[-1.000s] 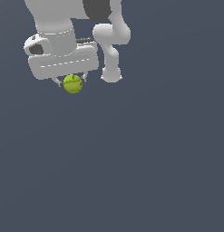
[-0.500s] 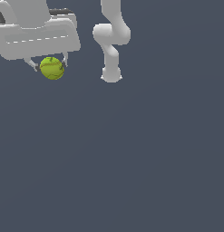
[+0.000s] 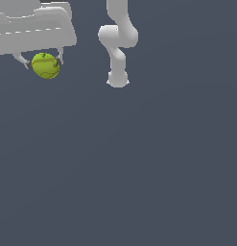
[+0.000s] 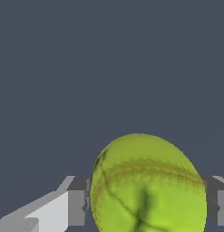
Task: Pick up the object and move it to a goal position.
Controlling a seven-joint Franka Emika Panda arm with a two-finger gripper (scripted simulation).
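**Yellow-green ball pinched in gripper, upper part of exterior view's left**

Yellow-green ball point(image 3: 45, 65) with thin dark seam lines sits between the two fingers of the white gripper point(image 3: 43, 61), which is clamped on it from both sides. In the wrist view the ball point(image 4: 147, 186) fills the gap between the grey finger pads point(image 4: 76, 207), touching each. The wide white gripper body spans well past the ball on both sides. In the exterior view the ball hangs just under the gripper body, near the frame's upper edge. The arm's base column point(image 3: 117, 53) stands well apart, near the middle of the exterior view's width. Surface point(image 3: 139, 168) below is uniform dark slate-grey; whether the ball touches it cannot be told.
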